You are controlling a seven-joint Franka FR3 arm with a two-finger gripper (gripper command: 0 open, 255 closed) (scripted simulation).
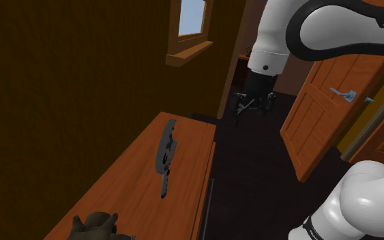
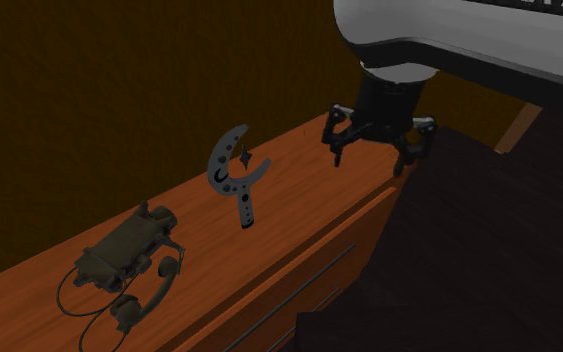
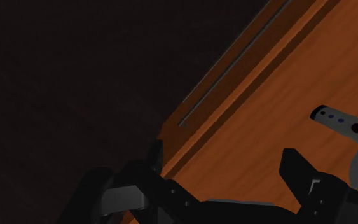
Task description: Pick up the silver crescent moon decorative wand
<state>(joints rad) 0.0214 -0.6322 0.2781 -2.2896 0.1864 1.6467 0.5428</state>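
Over the front edge of the wooden cabinet top (image 2: pixel 304 205), the gripper (image 2: pixel 369 163) is held above the surface, fingers apart and empty, not yet ready for descent. Nearby the grey crescent wand (image 2: pixel 237 172) is standing upright, untouched, handle down.
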